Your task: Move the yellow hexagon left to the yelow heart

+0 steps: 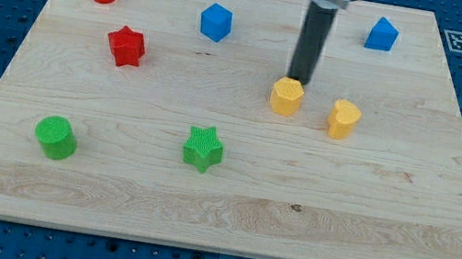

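While my tip (pixel 298 79), the lower end of the straight dark rod, stands just behind the small yellow plastic hexagon block (pixel 286 96), touching or almost touching its upper right edge, the yellow plastic heart block (pixel 342 118) sits just to the hexagon's right, a little lower in the frame. There is no pincer on this arm, only the rod, so nothing spreads or clamps; all the work is pushing. The hexagon lies right of centre on the pale wooden board (pixel 218 211), already on the heart's left side but with a clear gap between them.

As I judge it, the step in hand is to tidy that placement: close the gap so the hexagon rests beside the heart's left flank. From where the tip is now, a push would send the block toward the lower left, away from the heart. Better to circle the tip round to the hexagon's left face, staying clear of its corners, then press through its middle toward the right and slightly down. Short, slow strokes should keep it from spinning or bumping the heart out of place.

The green star block (pixel 203 147) at lower centre and the blue blocks near the top are well apart from this path.
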`<action>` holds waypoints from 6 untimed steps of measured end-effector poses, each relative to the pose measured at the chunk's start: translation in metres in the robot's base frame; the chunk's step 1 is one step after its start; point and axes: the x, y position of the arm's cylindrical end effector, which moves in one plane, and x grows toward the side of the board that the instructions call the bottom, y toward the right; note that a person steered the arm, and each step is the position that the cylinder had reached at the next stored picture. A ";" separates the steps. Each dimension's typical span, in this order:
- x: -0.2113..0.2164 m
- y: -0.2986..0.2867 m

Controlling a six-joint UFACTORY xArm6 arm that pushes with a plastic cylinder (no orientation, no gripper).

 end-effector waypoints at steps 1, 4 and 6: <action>-0.024 -0.030; 0.019 -0.034; 0.032 0.018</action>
